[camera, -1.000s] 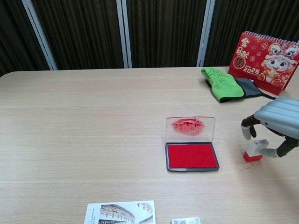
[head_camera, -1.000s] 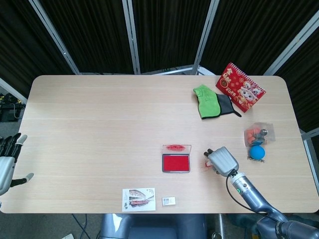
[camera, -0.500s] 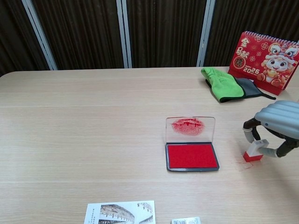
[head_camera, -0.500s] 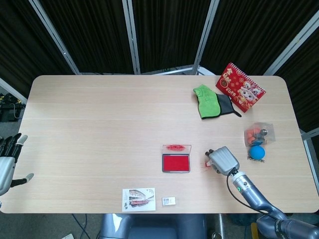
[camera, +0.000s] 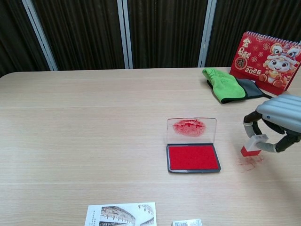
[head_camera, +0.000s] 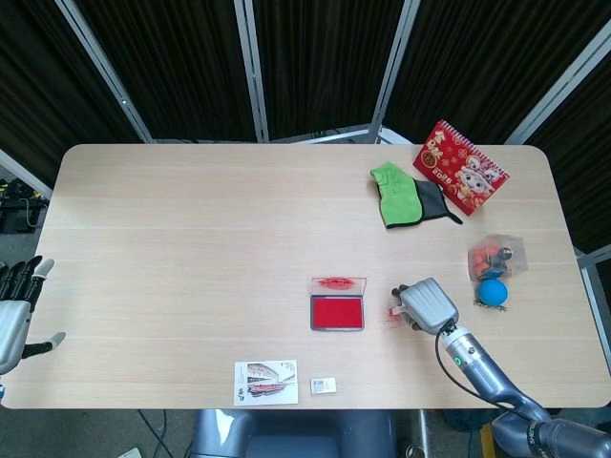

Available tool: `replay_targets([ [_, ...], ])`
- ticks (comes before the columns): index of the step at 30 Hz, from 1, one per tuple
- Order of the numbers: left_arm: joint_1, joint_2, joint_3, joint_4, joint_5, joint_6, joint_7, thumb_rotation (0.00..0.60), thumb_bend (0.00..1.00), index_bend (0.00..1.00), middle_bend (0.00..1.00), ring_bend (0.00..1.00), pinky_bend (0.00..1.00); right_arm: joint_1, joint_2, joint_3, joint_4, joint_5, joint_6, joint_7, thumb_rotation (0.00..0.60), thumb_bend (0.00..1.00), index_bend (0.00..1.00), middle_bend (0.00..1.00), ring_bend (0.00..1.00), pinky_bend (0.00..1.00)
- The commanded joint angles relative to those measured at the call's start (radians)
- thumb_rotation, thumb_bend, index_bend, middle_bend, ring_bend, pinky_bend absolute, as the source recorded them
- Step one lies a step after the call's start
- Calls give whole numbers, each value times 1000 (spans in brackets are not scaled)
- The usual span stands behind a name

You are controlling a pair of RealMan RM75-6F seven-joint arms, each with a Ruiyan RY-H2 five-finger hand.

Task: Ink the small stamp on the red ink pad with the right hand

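Right hand (camera: 277, 123) pinches small stamp (camera: 252, 145) just beneath.

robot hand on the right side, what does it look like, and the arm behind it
The right robot hand has a silver-grey ribbed back shell, dark fingers and pale fingertips. Its forearm is a blue-grey metallic tube with a silver wrist collar bearing a small green light, and a thin black cable loops alongside. The left robot hand is silver with dark fingers and white tips.

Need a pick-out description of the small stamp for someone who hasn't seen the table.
Start at the open red ink pad near the table's front middle, then look just to its right. The small stamp is there, pinched in the right hand: a white block with a red base, the only thing that hand holds.
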Motion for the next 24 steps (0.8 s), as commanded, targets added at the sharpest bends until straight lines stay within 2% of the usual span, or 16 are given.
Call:
replay_targets([
  [1, -1, -1, 0, 0, -1, -2, 2, 600, 0, 0, 0, 0, 0, 9, 40, 9, -71, -13, 17, 6, 600, 408, 534, 550, 730, 1000],
  [6, -5, -4, 1, -1, -3, -7, 9, 600, 0, 0, 0, 0, 0, 44, 86, 22, -184, -34, 5, -45, 600, 409, 533, 550, 729, 1000],
  [11, -7, -4, 2, 0, -5, -9, 8, 600, 0, 0, 0, 0, 0, 96, 86, 45, -252, -30, -46, -129, 600, 415, 534, 551, 730, 1000],
  [24, -15, 0, -4, 10, -29, -26, -9, 600, 0, 0, 0, 0, 0, 188, -53, 86, -210, 75, -148, -271, 600, 441, 536, 554, 729, 1000],
])
